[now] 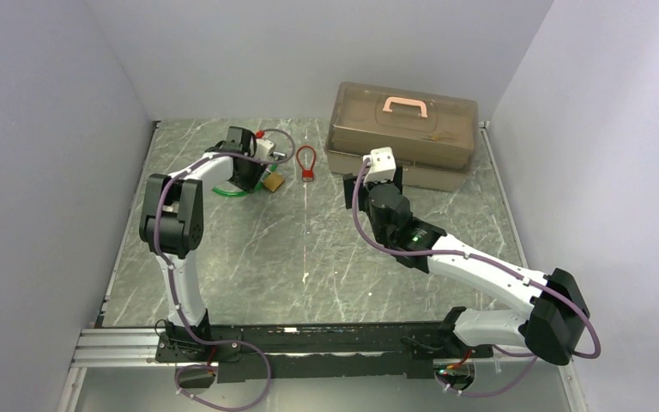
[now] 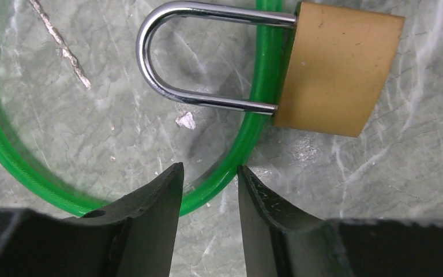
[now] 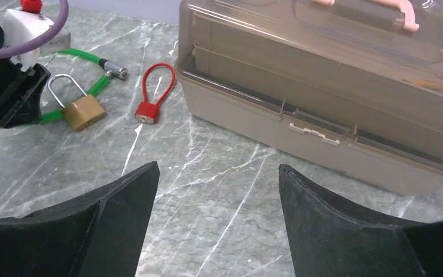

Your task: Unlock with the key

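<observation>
Two claws, neither holding anything. The left claw point(image 2: 207, 173) stands narrow, its tips astride the green cable point(image 2: 245, 138), while the right claw point(image 3: 219, 173) hangs wide near the box point(image 3: 323, 86). The brass padlock point(image 2: 337, 69) lies flat on the surface point(image 1: 309, 249) at the far left, shackle shut and crossing the cable. No key shows plainly; the small metal barrel point(image 3: 115, 69) may hold it. Better, I judge, to pin the padlock's body than the cable, keyhole toward the right claw.
</observation>
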Action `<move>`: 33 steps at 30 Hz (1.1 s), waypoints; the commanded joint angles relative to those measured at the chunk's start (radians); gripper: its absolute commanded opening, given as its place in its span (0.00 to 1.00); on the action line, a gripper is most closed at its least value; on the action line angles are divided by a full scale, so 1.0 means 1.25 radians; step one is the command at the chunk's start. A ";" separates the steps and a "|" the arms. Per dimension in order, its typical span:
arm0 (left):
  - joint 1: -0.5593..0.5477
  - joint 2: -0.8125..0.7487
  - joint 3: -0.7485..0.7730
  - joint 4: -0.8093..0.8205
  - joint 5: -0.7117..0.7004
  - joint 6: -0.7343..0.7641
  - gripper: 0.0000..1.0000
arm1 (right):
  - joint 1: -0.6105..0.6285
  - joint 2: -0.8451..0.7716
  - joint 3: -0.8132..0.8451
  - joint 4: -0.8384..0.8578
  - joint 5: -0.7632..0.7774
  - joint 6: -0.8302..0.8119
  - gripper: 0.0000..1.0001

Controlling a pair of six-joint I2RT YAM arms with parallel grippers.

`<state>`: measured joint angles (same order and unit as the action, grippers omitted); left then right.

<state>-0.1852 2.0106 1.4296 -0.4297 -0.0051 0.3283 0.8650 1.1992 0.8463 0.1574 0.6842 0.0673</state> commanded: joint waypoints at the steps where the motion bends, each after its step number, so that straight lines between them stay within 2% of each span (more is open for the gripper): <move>1: -0.009 0.017 0.038 -0.044 0.012 0.031 0.44 | 0.003 -0.012 0.038 0.007 0.020 -0.019 0.77; 5: -0.025 0.007 0.004 -0.037 0.034 0.044 0.39 | 0.003 -0.026 0.037 0.010 0.012 -0.021 0.75; 12: -0.067 0.011 -0.020 -0.060 0.043 0.079 0.13 | 0.003 -0.038 0.042 0.002 0.017 -0.031 0.73; 14: -0.076 0.011 -0.022 -0.072 0.053 0.088 0.09 | 0.003 -0.045 0.042 -0.001 0.019 -0.032 0.72; 20: -0.127 -0.035 -0.085 -0.073 0.100 0.121 0.05 | 0.002 -0.071 0.028 -0.010 0.027 -0.036 0.70; 26: -0.230 -0.106 -0.202 -0.051 0.123 0.144 0.03 | 0.003 -0.092 0.015 -0.008 0.042 -0.041 0.69; 33: -0.339 -0.168 -0.282 -0.049 0.164 0.133 0.03 | 0.002 -0.109 0.004 0.004 0.069 -0.046 0.67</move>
<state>-0.5350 1.8183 1.1404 -0.4118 0.0616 0.4965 0.8650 1.0958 0.8532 0.1402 0.7284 0.0277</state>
